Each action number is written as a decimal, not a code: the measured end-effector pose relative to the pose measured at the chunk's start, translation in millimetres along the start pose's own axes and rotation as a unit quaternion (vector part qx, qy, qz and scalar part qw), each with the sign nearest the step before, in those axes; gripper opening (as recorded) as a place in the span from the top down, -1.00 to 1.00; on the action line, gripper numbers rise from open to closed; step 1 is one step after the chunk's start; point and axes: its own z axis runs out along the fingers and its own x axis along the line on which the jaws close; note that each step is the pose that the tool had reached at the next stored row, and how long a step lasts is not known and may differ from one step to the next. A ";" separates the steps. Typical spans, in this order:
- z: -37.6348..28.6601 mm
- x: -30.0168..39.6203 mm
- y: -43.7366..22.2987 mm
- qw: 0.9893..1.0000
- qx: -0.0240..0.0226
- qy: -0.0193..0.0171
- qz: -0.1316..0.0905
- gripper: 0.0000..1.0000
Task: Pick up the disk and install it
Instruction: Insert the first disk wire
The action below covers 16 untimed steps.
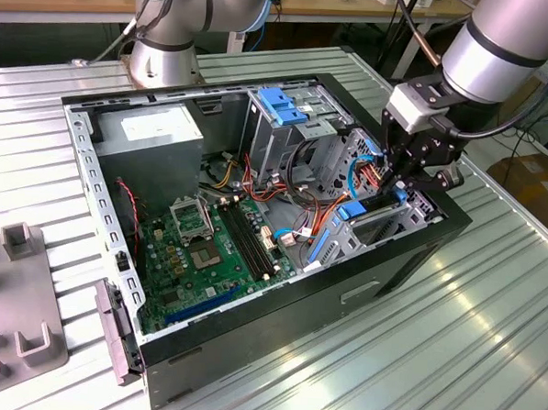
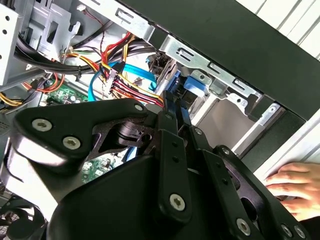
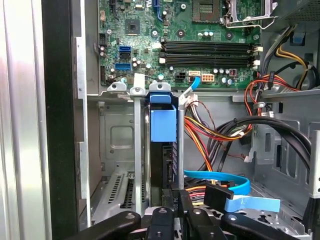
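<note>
The disk [image 3: 163, 122] stands on edge in the metal bay [image 3: 117, 145] at the front of the open computer case [image 1: 277, 315], its bright blue carrier facing the motherboard. My gripper [image 3: 175, 197] is shut on the disk's dark end, with a black finger on each side. In the exterior view the gripper [image 1: 402, 182] reaches down into the case's corner on that view's right, over the disk [image 1: 352, 212]. In the second wrist view the gripper [image 2: 175, 112] meets the disk's blue rail [image 2: 174, 87] beside the bay's metal brackets.
Red, yellow, orange and blue cables [image 3: 215, 135] crowd the space beside the bay. The motherboard [image 1: 207, 247], power supply [image 1: 158, 139] and a drive cage with a blue latch [image 1: 284, 104] lie deeper in the case. A person's hand [image 2: 295, 185] rests outside the case wall. A grey fixture [image 1: 17, 293] sits at the exterior view's left.
</note>
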 end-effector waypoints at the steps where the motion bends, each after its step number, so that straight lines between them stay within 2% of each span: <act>1: 0.0 0.0 0.0 1.000 0.000 0.000 0.000 0.66; 16: 2.7 0.8 0.3 1.000 0.000 0.000 0.000 0.66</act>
